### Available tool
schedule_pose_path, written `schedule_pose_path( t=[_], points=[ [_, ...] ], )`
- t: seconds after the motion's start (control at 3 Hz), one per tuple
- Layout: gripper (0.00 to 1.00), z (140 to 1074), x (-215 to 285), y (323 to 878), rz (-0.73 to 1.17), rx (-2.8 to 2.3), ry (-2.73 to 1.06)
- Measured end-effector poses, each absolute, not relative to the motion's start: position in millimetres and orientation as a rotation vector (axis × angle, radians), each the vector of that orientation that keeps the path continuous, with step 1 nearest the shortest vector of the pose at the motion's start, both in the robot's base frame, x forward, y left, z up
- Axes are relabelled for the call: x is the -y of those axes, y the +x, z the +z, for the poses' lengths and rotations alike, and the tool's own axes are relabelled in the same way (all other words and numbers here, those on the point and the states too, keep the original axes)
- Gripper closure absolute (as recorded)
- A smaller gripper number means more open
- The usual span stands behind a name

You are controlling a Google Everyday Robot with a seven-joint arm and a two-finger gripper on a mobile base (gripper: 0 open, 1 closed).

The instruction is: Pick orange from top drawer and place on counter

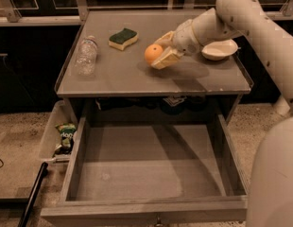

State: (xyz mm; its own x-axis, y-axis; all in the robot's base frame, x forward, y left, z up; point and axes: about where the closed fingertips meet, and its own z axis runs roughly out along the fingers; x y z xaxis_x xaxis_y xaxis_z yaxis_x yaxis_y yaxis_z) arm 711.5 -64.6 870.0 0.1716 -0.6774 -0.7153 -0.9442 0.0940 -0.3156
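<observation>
- We're at the placing step: the hand (158, 54) is over the middle of the bench (137, 79), with its 2 fingers closed around the orange (152, 54), 1 above and 1 below.
- The orange sits low over the bench top with a shadow right beside it. We honestly can't tell if it's touching the surface or hanging just above it.
- The drawer (151, 174) is pulled wide open below and nothing is lying on its grey bottom, so we'd call the picking half done.
- Neighbours on the bench: sponge (123, 38) just behind and left of the orange, bottle (86, 56) lying near the left edge, and bowl (219, 49) off to the right behind the arm.
- Next move, as we see it: ease down until the orange is resting, spread the fingers gently, then back away without nudging it.
- Our worry is that it's round, so it could roll toward the sponge or the front edge on release.
</observation>
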Motion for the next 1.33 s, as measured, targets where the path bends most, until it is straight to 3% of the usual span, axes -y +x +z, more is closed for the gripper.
schedule_pose_path(
  t=[0.33, 1.33],
  points=[
    [1.00, 854.0, 60.0, 720.4, 0.405, -1.641, -1.673],
    [0.34, 853.3, 59.6, 720.7, 0.405, -1.644, -1.673]
  ],
)
